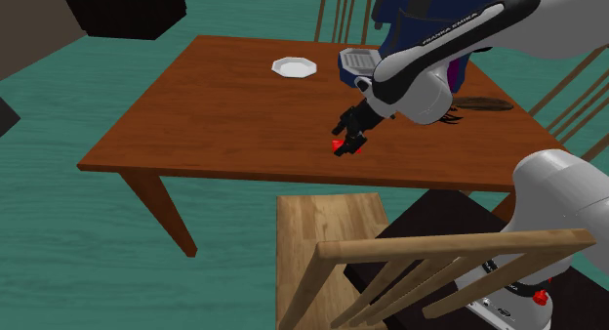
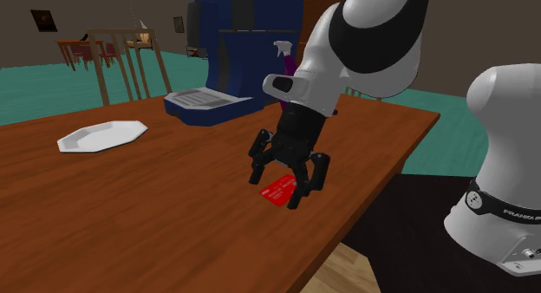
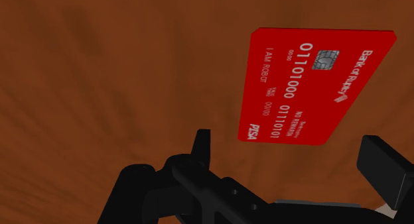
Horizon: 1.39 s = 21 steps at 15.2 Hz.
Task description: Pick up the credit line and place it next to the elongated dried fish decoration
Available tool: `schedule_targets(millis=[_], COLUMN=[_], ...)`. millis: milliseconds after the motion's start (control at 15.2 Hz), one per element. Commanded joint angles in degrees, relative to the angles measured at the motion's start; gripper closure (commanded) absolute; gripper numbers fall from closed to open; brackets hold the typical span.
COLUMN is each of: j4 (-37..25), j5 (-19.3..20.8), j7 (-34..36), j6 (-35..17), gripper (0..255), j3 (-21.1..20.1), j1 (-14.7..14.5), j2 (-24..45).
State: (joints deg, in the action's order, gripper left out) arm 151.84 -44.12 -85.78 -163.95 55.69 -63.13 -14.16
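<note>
A red credit card (image 3: 312,90) lies flat on a brown wooden desk (image 1: 215,103), face up, with its chip and white numbers legible in the wrist view. The black gripper (image 2: 286,185) of a white robot arm (image 1: 439,55) hangs directly over it, pointing down. Its two fingers (image 3: 201,146) stand open on either side of the card and do not clasp it.

In the shoulder view the card sits toward the near edge of the desk, right of its middle. The dried fish (image 1: 483,104), a dark, long, thin shape, lies on the same desk farther right and farther back, partly behind the arm and well apart from the card.

A white plate (image 1: 294,66) with an angular rim rests near the far edge of the desk. Just to its right stands a blue machine (image 2: 243,40) with a pale grey tray at its foot.

A light wooden chair (image 1: 322,230) is pushed up against the near side of the desk, on a teal floor (image 1: 59,230).
</note>
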Motion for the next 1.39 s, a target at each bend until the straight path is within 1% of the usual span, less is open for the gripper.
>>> schedule_targets(millis=[0, 264, 462, 528, 594, 726, 924, 1122, 1320], j4=[0.0, -0.11, 0.26, 0.42, -0.01, 0.27, 0.38, 0.19, -0.25], j5=[0.0, -0.05, 0.84, 0.77, -0.05, 4.19, 9.55, 13.91, 17.49], j7=[0.0, -0.11, 0.67, 0.67, -0.04, 3.83, 8.8, 12.97, 16.51], j6=[0.0, 0.1, 0.01, -0.16, 0.0, 0.84, 2.46, 4.36, 6.43], gripper=[255, 255, 255, 255, 255, 255, 255, 255, 255], j3=[0.0, 0.15, -0.69, -0.76, 0.01, -3.56, -8.08, -11.76, -14.75], j1=[0.0, -0.05, 0.83, 0.79, -0.02, 4.04, 9.21, 13.4, 16.77], j2=[0.0, 0.08, -0.4, -0.48, 0.02, -1.33, -3.19, -4.94, -6.6])
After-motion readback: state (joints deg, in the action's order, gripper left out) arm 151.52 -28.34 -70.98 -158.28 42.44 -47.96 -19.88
